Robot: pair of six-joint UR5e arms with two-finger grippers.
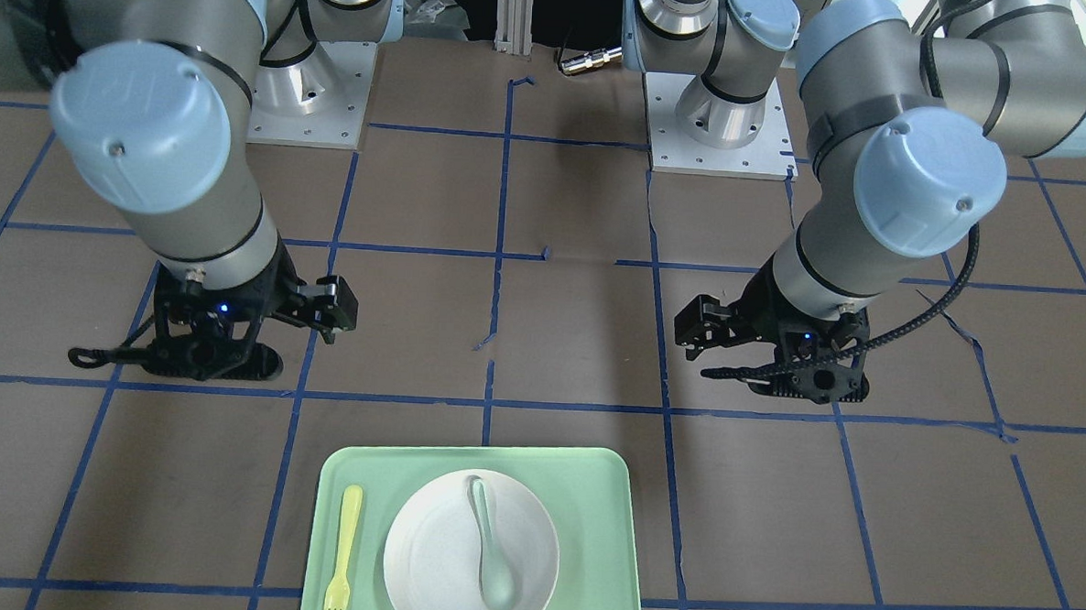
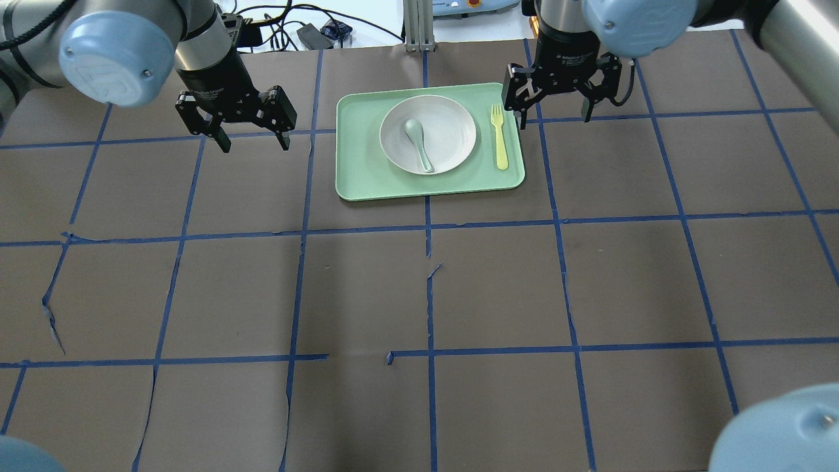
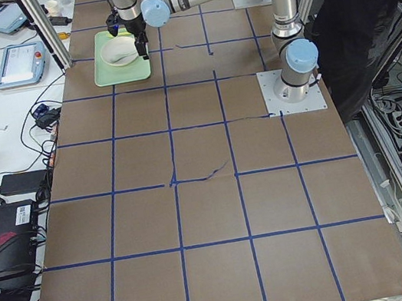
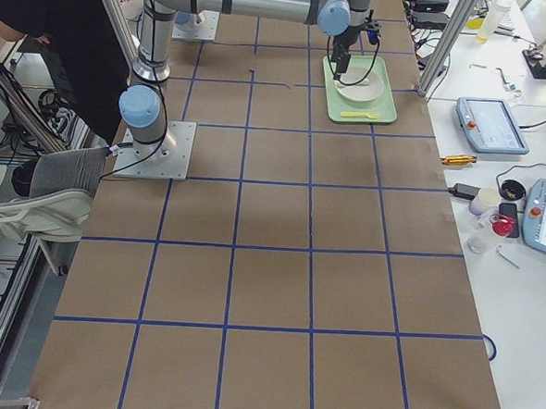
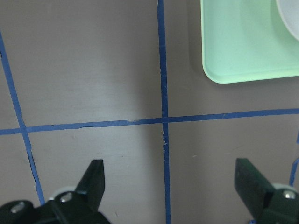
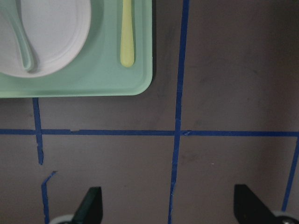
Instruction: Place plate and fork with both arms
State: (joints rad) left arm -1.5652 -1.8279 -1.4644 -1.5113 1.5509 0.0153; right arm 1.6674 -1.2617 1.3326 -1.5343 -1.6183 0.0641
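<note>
The off-white plate (image 2: 452, 128) lies on the mint-green tray (image 2: 367, 177) at the table's far middle. The pale-yellow fork (image 2: 499, 137) lies on the tray to the right of the plate, tines toward the far edge. My left gripper (image 2: 254, 139) is open and empty, raised over bare table left of the tray. My right gripper (image 2: 554, 113) is open and empty, just beyond the tray's far right corner. The right wrist view shows the fork (image 6: 126, 32) and plate (image 6: 56, 28) ahead of the open fingers (image 6: 91, 203). The left wrist view shows the tray's corner (image 5: 247, 46) and a sliver of the plate's rim.
A pale grey-green spoon (image 2: 417, 141) lies in the plate. The brown table (image 2: 426, 295) has a grid of blue tape. Cables and devices lie past the far edge (image 2: 295, 29). A person stands by the robot's base (image 3: 370, 4).
</note>
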